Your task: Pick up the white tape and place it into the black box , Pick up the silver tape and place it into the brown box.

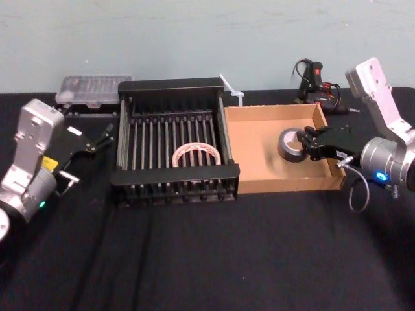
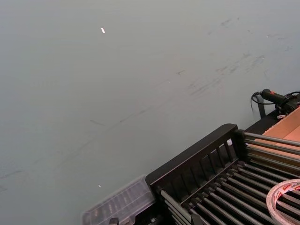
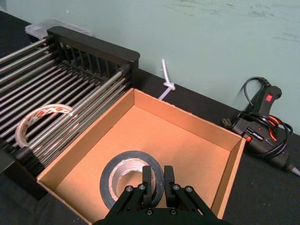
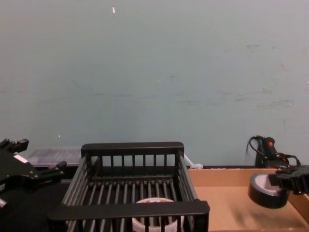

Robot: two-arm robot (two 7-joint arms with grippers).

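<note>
The silver tape (image 1: 289,144) is a dark roll with a pale core, tilted just above the floor of the brown box (image 1: 259,150). My right gripper (image 1: 310,144) is shut on its wall. In the right wrist view the fingers (image 3: 149,180) pinch the rim of the silver tape (image 3: 123,174). In the chest view the silver tape (image 4: 264,190) hangs over the brown box (image 4: 227,203). The white tape (image 1: 196,155) lies flat on the bars inside the black box (image 1: 172,176). My left gripper (image 1: 91,150) stands open to the left of the crate, holding nothing.
A black and orange glue gun (image 1: 318,81) with a coiled cable lies behind the brown box. A clear plastic case (image 1: 91,89) sits behind the crate's left corner. A white cord (image 1: 230,87) lies between them. Black cloth covers the table in front.
</note>
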